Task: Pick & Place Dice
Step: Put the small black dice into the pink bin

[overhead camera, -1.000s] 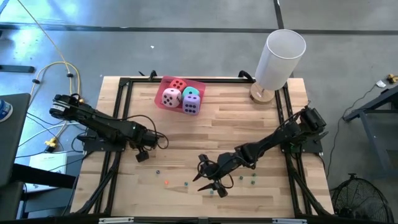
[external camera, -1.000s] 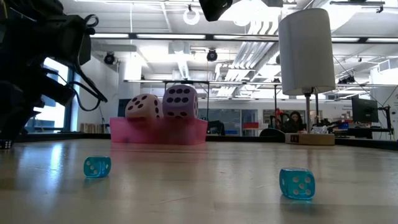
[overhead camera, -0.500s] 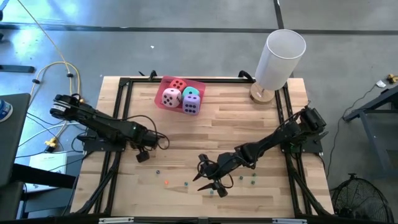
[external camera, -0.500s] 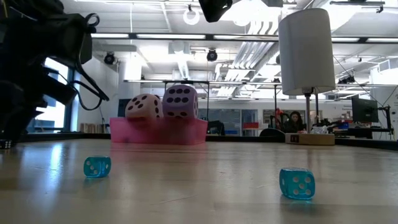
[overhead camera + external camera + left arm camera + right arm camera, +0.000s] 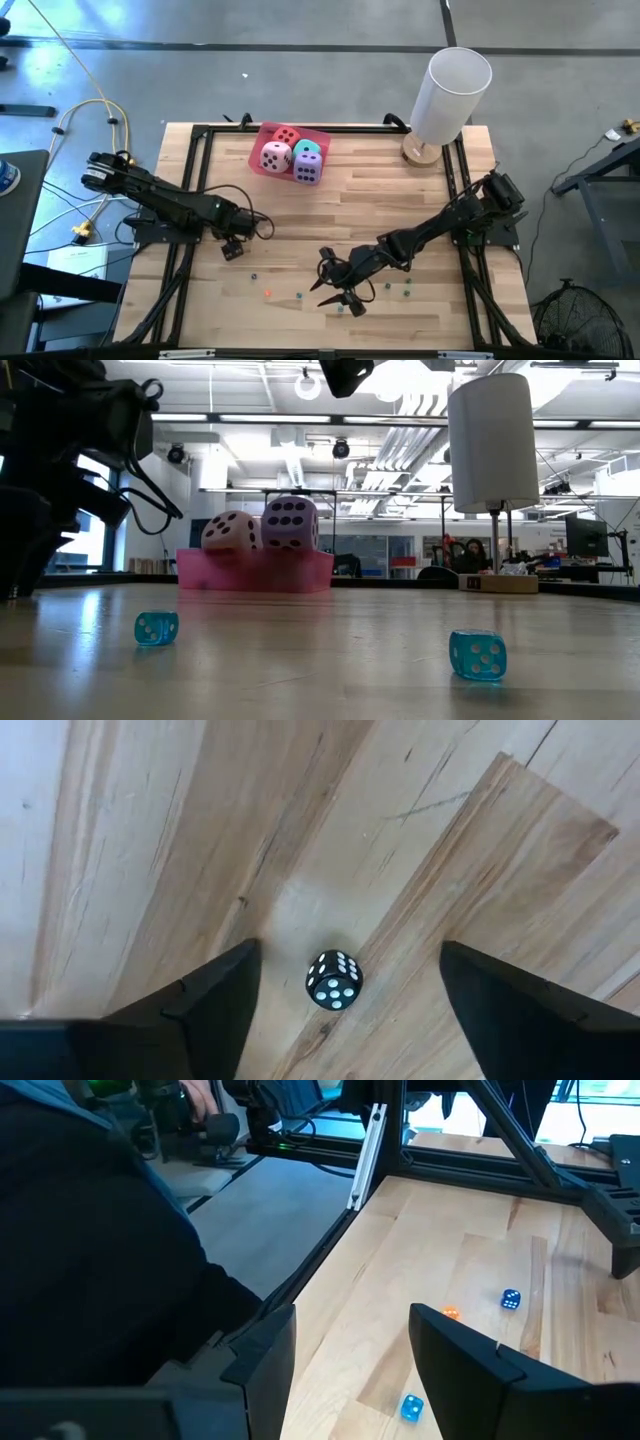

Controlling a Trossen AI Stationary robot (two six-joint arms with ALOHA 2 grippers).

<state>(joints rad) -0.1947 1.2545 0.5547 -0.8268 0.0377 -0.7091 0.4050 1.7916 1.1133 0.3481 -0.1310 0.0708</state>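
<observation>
Tiny dice (image 5: 300, 297), high view: I can only make out coloured specks on the table (image 5: 380, 210); pips and faces are too small to read.
Pink tray (image 5: 255, 571), low view: its wall hides the lower halves of the pink die (image 5: 229, 531) and purple die (image 5: 290, 523); I cannot see the red and teal ones behind them.
Left gripper (image 5: 345, 982), wrist view: both fingers are cut off by the picture's edge.
White cylinder (image 5: 490, 440), low view: top in view.
</observation>
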